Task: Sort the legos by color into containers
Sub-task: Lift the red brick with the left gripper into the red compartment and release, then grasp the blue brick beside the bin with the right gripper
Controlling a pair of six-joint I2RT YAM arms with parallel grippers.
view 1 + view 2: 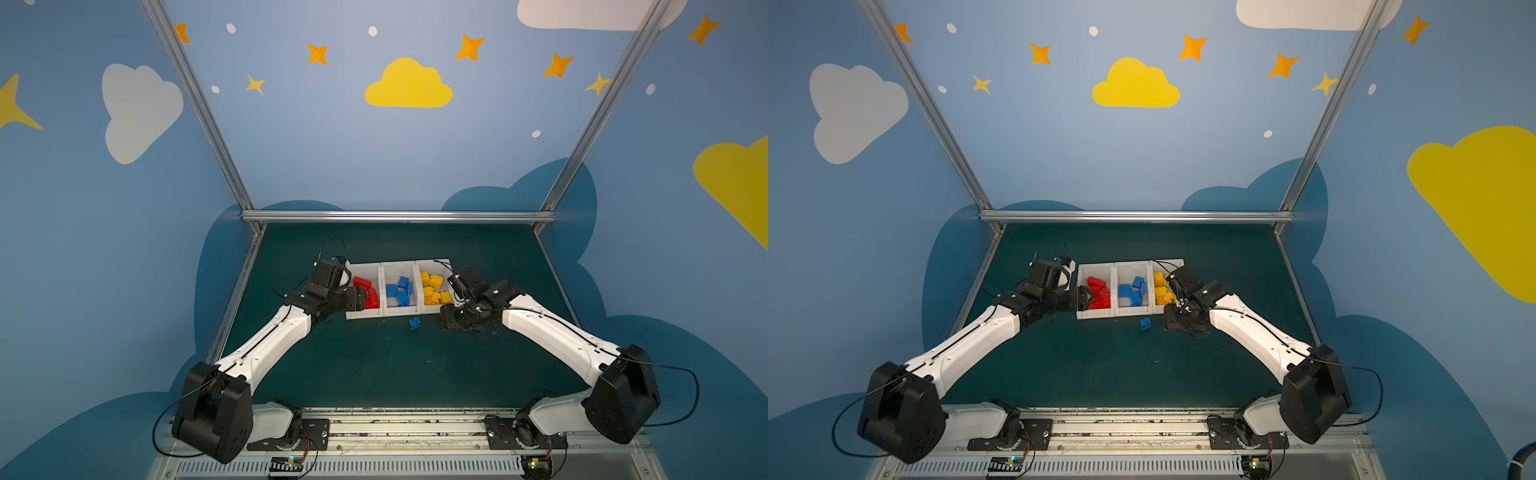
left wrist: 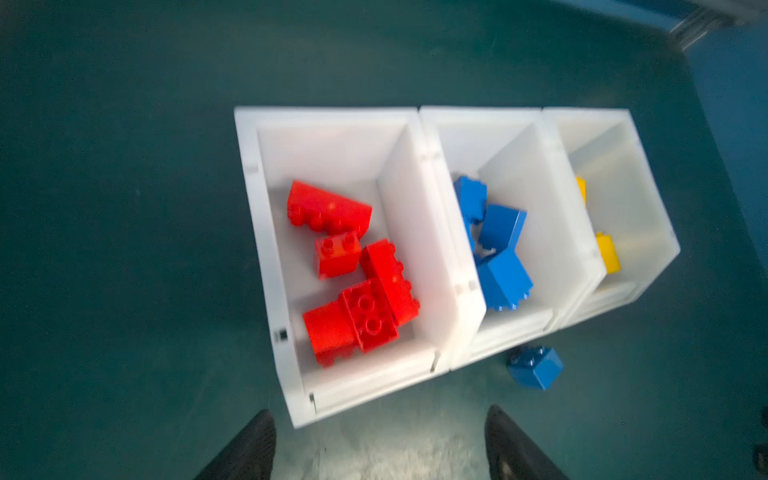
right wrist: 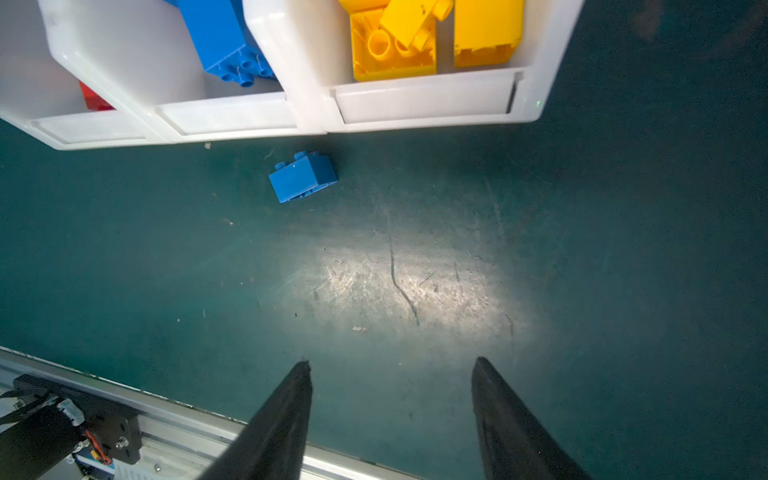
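Three white bins stand in a row on the green mat. The left bin (image 1: pixel 362 315) holds several red legos (image 2: pixel 357 286), the middle bin (image 1: pixel 402 312) several blue legos (image 1: pixel 400 291), and the right bin (image 3: pixel 424 104) several yellow legos (image 1: pixel 434 286). One loose blue lego (image 1: pixel 414 323) (image 1: pixel 1145 323) (image 2: pixel 536 368) (image 3: pixel 303 178) lies on the mat just in front of the middle bin. My left gripper (image 1: pixel 366 298) (image 2: pixel 380 411) hangs open and empty over the near left side of the red bin. My right gripper (image 1: pixel 446 320) (image 3: pixel 392 361) is open and empty above the mat, to the right of the loose lego.
An aluminium rail (image 1: pixel 399 216) and two slanted posts close the back of the mat. The front rail (image 1: pixel 407 428) carries both arm bases. Bare mat (image 1: pixel 374 365) stretches between the bins and the front rail. The left wrist view is blurred.
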